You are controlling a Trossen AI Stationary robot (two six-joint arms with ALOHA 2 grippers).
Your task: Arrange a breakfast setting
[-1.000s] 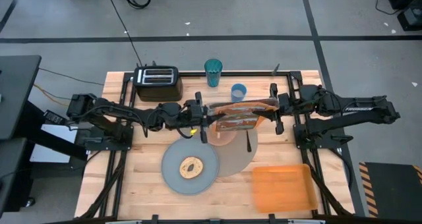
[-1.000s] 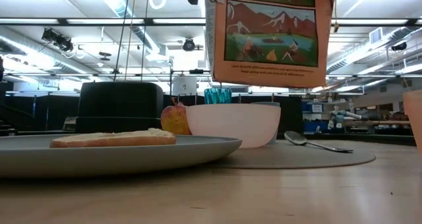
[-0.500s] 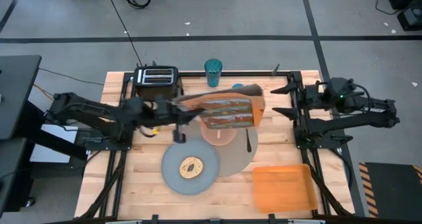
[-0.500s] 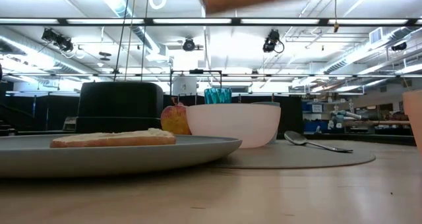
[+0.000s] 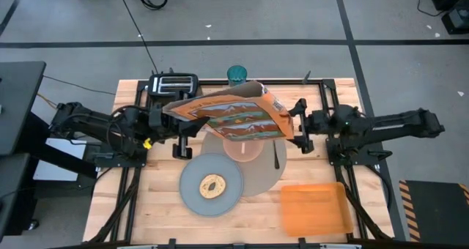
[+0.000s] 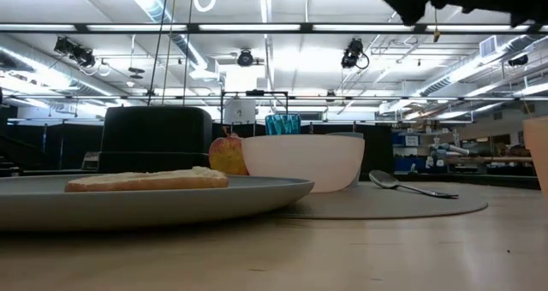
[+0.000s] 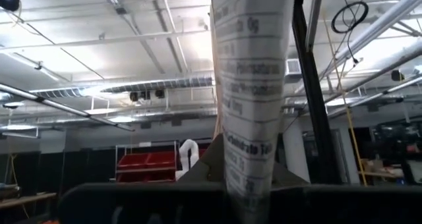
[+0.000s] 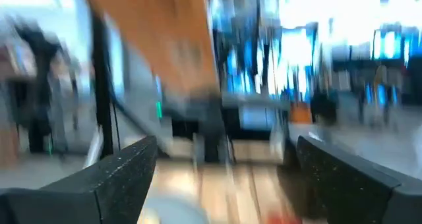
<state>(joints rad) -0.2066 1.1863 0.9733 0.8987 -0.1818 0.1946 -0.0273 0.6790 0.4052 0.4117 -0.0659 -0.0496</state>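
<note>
The orange cereal box (image 5: 234, 117) hangs in the air over the pink bowl (image 5: 245, 150), with my left gripper (image 5: 178, 128) shut on its left end. My right gripper (image 5: 301, 124) stands open just off the box's right end, with nothing between its fingers (image 8: 125, 174). The bowl and the metal spoon (image 5: 275, 155) rest on the tan mat (image 5: 262, 174). The toast ring (image 5: 212, 184) lies on the grey-blue plate (image 5: 198, 194). The apple (image 6: 226, 154) shows behind the plate in the low view. The small light-blue cup is hidden under the box. My left gripper holds the cereal box by its end toward the table's left (image 5: 170, 111). The box's narrow printed side (image 7: 247, 178) rises from between the fingers, which show as dark shapes along that picture's bottom. The box is lifted clear and reaches slanting toward the table's right, above the bowl.
A black toaster (image 5: 174, 84) and a teal tumbler (image 5: 236, 74) stand along the far edge. A flat orange tray (image 5: 314, 209) lies at the near right. Bare wood shows at the near left of the table.
My right gripper has opened and let go of the cereal box, drawn back toward the right edge, then come in again beside the box. My left gripper has pulled toward the table's left with the box, which has risen out of the low view and tipped from hanging upright to slanting face-up.
</note>
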